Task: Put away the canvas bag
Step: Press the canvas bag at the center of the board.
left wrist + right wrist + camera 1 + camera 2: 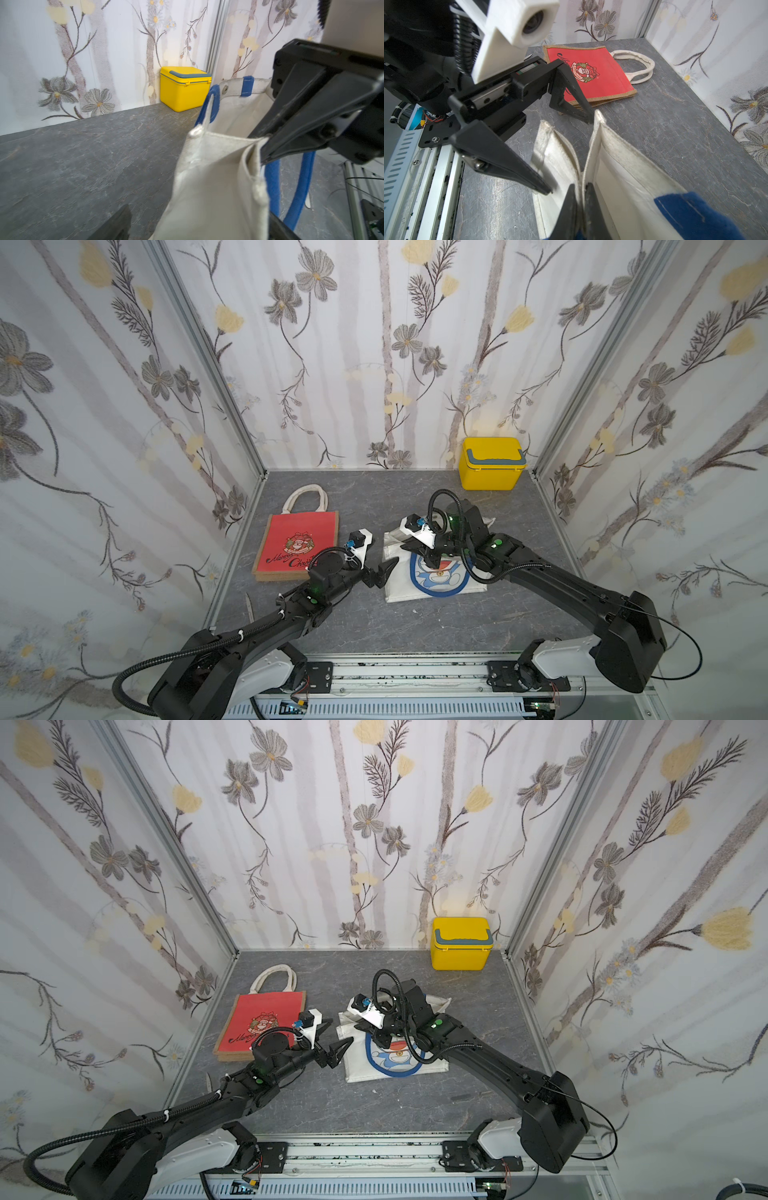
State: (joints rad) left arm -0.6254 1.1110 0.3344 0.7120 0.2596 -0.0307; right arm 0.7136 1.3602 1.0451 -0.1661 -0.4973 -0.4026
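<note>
Bags two, white bag (432,580) in tight right jaws; yellow box (490,466) one; left jaws wide.

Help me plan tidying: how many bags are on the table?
2. A red Christmas tote lies flat on the robot's left; a white cartoon-print canvas bag sits mid-table, its rim pinched by the right gripper. No others visible.

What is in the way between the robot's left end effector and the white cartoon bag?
Nothing visible. The left end effector is open and sits right at the side edge of the white canvas bag, with no object between them. The red bag lies off to the side. The right end effector is shut on the bag's rim.
</note>
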